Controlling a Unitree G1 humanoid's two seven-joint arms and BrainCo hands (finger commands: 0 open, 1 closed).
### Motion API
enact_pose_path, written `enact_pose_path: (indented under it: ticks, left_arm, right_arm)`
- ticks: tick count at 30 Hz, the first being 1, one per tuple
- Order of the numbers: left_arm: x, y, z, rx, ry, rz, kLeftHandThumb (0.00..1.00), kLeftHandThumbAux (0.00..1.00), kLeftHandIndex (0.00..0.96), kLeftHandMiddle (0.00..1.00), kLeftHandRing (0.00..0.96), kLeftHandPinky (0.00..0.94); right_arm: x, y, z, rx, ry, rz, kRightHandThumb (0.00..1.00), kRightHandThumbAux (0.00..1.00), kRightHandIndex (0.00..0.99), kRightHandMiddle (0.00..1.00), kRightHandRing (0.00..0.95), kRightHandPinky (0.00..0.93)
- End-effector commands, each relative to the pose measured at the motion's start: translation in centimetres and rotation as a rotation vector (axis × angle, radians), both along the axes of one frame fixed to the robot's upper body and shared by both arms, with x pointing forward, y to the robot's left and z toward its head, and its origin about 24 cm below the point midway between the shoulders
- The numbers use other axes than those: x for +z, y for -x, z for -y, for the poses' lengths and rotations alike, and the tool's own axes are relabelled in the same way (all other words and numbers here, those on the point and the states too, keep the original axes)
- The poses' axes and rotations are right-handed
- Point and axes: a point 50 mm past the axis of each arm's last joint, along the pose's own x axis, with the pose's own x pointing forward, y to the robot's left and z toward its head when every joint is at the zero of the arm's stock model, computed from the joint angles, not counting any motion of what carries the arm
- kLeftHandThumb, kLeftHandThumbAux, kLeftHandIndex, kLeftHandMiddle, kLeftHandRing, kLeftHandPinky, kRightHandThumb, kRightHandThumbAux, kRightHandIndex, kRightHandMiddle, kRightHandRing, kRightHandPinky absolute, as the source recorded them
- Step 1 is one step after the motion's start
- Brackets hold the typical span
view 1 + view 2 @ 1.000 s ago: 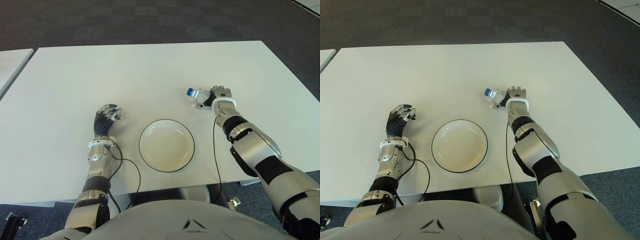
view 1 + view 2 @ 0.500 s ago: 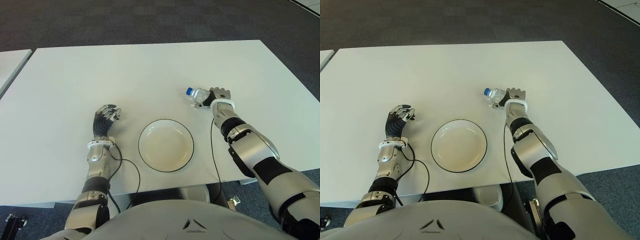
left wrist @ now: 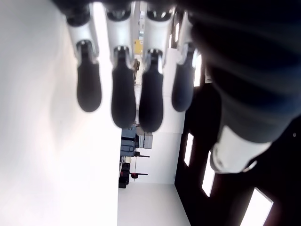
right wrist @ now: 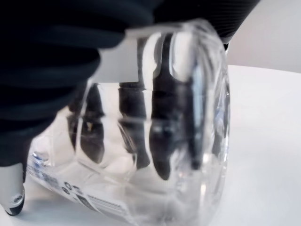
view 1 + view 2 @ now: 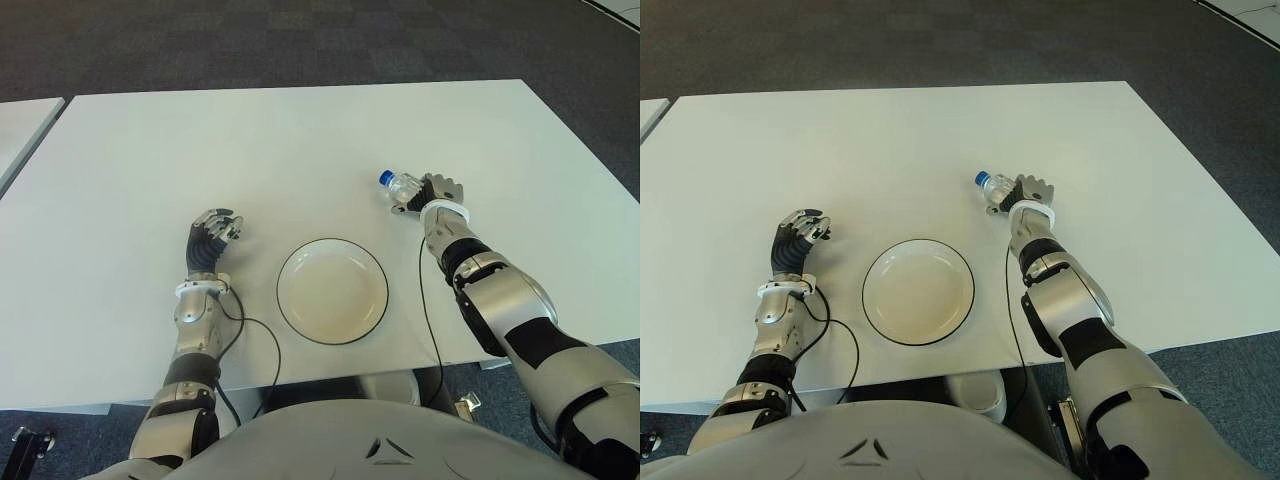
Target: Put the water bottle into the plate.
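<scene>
White table, right hand gripping water bottle, plate near

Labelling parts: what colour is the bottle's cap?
Blue; the water bottle cap shows best in the left eye view.

Clear water bottle fills most of the view, seen close up. Right hand wraps over it, dark palm covering the bottle's upper part. Dark fingers show through the transparent plastic, curled round the far side of the bottle. A strip of printed label sits low on the bottle near one fingertip. White tabletop lies beside and under the bottle; whether the bottle touches it is unclear.
</scene>
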Motion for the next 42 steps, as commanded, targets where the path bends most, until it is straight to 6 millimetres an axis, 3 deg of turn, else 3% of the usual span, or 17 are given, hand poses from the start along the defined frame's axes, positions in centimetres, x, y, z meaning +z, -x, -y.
enact_pose_path:
  ticks: [1,4,6,8,14,21,26,31,42]
  left_arm:
    - [-1.8,1.3,0.1,0.012,0.039,-0.098,0.708,0.71,0.434,0.586,0.568,0.555]
    - [-1.8,1.3,0.2,0.012,0.038,-0.097,0.708,0.71,0.434,0.588,0.571,0.559]
    - [-1.8,1.3,0.2,0.012,0.037,-0.097,0.709,0.71,0.435,0.592,0.576,0.568]
    - [-1.8,1.3,0.2,0.013,0.04,-0.099,0.709,0.71,0.435,0.594,0.577,0.568]
    - [-1.9,1.3,0.2,0.019,0.046,-0.102,0.709,0.71,0.435,0.596,0.578,0.568]
    - [-1.8,1.3,0.2,0.021,0.042,-0.105,0.709,0.71,0.435,0.594,0.575,0.56]
    - [-1.8,1.3,0.2,0.018,0.04,-0.104,0.709,0.71,0.435,0.592,0.573,0.556]
    - [-1.8,1.3,0.2,0.02,0.043,-0.105,0.709,0.71,0.435,0.591,0.573,0.558]
    - [-1.8,1.3,0.3,0.017,0.029,-0.104,0.709,0.71,0.435,0.599,0.582,0.565]
  right_arm:
    - [-4.2,3.1,-0.1,-0.083,-0.155,-0.156,0.835,0.685,0.407,0.55,0.775,0.811]
    - [-4.2,3.1,-0.1,-0.116,-0.213,-0.142,0.835,0.685,0.407,0.553,0.794,0.828]
    - [-4.2,3.0,-0.2,-0.135,-0.247,-0.134,0.753,0.71,0.425,0.727,0.823,0.855]
    - [-3.9,2.8,-0.4,-0.194,-0.325,-0.095,0.725,0.718,0.431,0.794,0.841,0.868]
    - [-3.5,2.6,0.1,-0.32,-0.477,-0.016,0.698,0.726,0.436,0.875,0.876,0.892]
    - [-3.0,2.2,0.2,-0.485,-0.713,0.077,0.694,0.728,0.436,0.885,0.876,0.879]
    - [-2.4,1.7,0.4,-0.555,-0.848,0.127,0.694,0.728,0.437,0.819,0.8,0.79]
    - [-2.1,1.4,0.4,-0.61,-0.996,0.172,0.695,0.728,0.436,0.769,0.76,0.762]
    - [-0.3,0.0,-0.7,-0.588,-1.169,0.301,0.697,0.73,0.434,0.726,0.725,0.736]
